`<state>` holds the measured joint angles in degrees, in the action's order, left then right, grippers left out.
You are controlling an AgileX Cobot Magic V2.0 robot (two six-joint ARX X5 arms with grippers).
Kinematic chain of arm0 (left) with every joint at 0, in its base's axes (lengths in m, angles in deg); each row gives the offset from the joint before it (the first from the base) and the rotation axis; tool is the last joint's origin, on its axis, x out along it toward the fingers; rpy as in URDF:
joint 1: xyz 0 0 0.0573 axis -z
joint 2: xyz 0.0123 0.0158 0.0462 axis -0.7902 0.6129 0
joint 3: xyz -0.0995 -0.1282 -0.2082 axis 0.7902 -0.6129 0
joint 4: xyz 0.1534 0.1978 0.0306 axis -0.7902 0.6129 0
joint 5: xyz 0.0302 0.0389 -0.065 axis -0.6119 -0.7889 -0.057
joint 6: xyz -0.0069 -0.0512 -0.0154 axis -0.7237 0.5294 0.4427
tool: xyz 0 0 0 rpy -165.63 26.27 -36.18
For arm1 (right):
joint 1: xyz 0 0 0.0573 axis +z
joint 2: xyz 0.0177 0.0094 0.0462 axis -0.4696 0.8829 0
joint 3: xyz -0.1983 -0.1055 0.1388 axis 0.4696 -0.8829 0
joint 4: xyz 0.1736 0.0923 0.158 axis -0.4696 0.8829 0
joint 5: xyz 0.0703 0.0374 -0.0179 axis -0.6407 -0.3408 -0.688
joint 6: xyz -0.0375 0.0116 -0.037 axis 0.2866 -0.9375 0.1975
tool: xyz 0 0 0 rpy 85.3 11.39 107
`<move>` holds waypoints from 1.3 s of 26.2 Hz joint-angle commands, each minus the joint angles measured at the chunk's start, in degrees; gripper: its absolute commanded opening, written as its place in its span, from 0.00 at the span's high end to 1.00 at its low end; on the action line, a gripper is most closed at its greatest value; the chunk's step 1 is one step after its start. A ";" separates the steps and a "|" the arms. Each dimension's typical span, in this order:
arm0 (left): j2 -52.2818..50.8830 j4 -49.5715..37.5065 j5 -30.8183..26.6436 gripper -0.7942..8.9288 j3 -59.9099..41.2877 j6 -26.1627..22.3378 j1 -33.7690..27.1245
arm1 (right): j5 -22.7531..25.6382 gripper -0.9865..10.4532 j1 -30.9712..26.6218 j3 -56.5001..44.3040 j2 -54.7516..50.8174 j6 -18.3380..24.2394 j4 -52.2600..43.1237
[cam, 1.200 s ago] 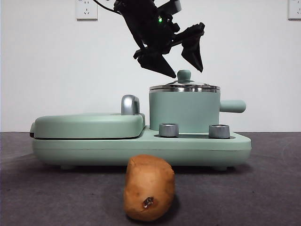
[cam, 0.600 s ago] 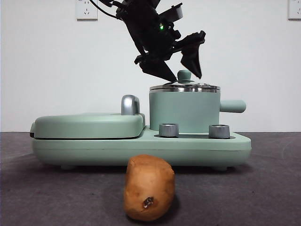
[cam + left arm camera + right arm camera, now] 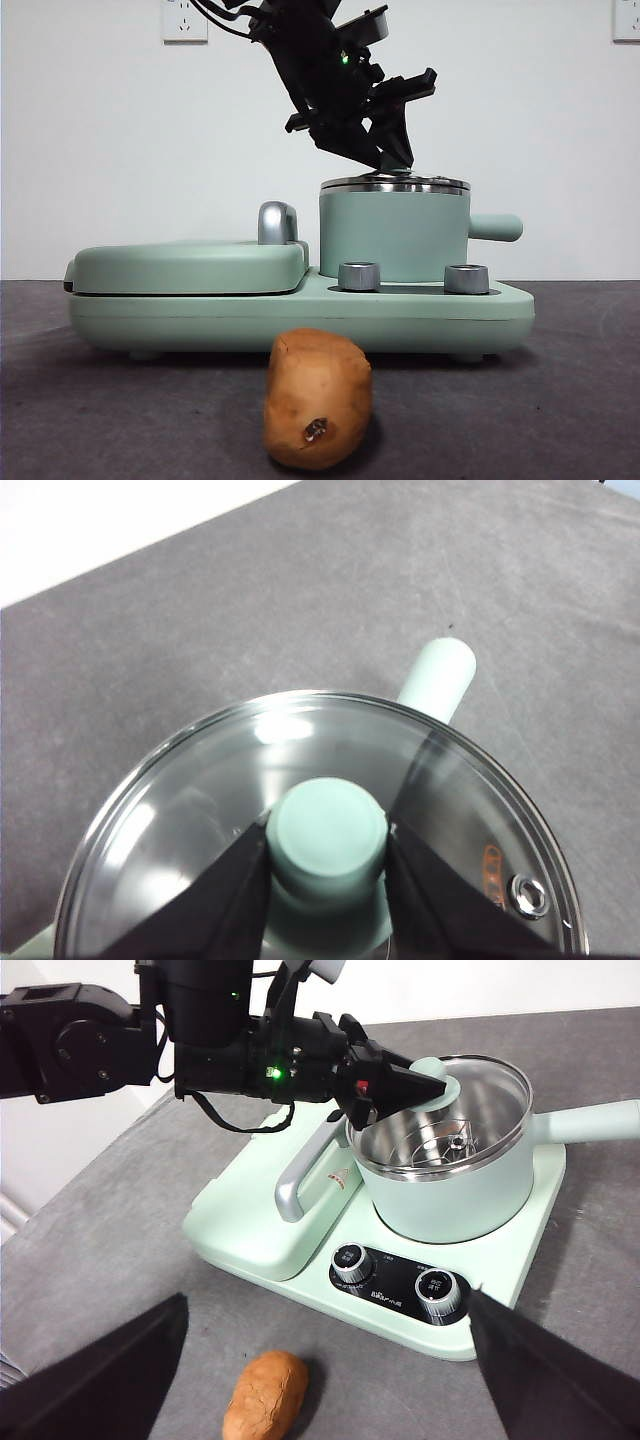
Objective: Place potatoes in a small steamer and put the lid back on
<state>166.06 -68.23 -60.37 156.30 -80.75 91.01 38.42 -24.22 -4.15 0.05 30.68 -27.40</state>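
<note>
L gripper [image 3: 392, 160] has dropped from above and jaws now pinch the lid [image 3: 320, 810] knob, lid on the steamer [image 3: 393, 232], potato [image 3: 317, 398] on table out front, R gripper [image 3: 325, 1380] jaws apart, waiting, so lid-off next imo.

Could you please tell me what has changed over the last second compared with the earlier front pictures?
The left gripper has come down onto the lid and closed its jaws from wide open onto the lid's knob, which they now pinch. The lid still sits on the small steamer, not lifted. The potato lies unmoved on the table in front of the cooker, and the right gripper waits open off to the side.
</note>
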 commanded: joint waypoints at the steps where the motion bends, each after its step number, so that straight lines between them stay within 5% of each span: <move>1: 1.57 -1.38 0.00 0.90 1.60 0.39 0.44 | -0.04 0.52 0.20 0.85 0.35 0.20 -0.33; 9: -0.39 2.21 0.02 0.90 7.76 0.44 0.46 | 0.00 0.52 0.20 0.85 0.35 0.20 -0.37; 23: -15.93 25.53 0.02 0.90 13.99 -0.94 -0.63 | 0.17 0.52 5.07 0.87 6.36 -4.42 1.07; 34: -25.55 37.94 0.02 0.90 13.94 -0.96 -3.82 | 19.80 0.52 28.98 0.87 20.31 -14.73 -1.55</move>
<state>140.79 -28.99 -60.48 168.17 -81.23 86.90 56.80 2.80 -4.12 19.29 19.14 -28.16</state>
